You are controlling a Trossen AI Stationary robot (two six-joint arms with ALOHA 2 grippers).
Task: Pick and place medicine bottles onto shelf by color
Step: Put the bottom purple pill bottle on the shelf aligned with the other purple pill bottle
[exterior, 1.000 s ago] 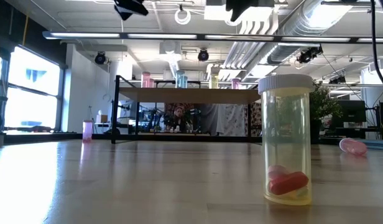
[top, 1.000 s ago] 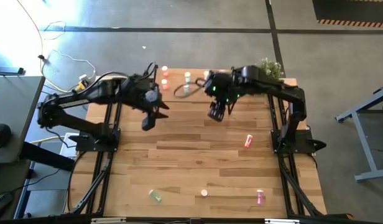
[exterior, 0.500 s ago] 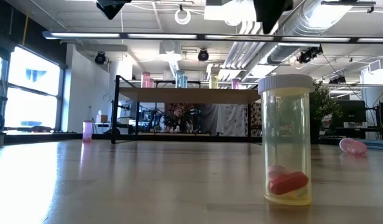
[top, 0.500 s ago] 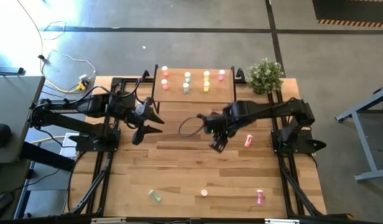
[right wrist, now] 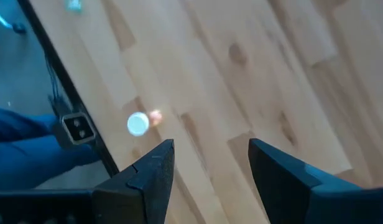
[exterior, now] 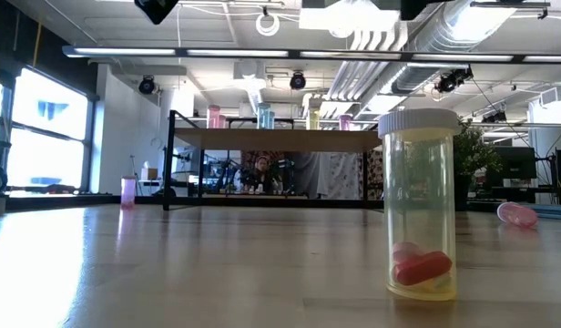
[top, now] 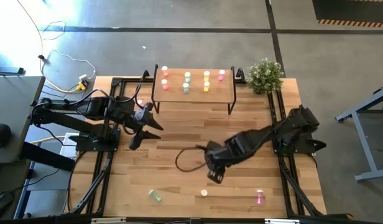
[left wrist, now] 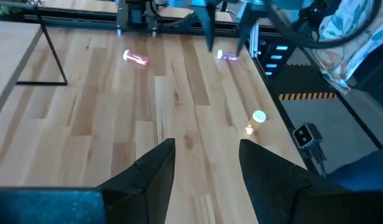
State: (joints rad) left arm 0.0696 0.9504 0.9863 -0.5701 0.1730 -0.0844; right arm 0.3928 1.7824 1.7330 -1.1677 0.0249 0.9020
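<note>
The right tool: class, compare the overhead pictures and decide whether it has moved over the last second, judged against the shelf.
Yes. The right tool has travelled away from the shelf, from beside its front edge down toward the table's near edge.

It looks like a big lab or workshop. The floor (top: 179, 15) is bare grey concrete, fat silver pipes (exterior: 426, 32) run along the ceiling, and striped safety tape (top: 353, 22) marks the floor.
</note>
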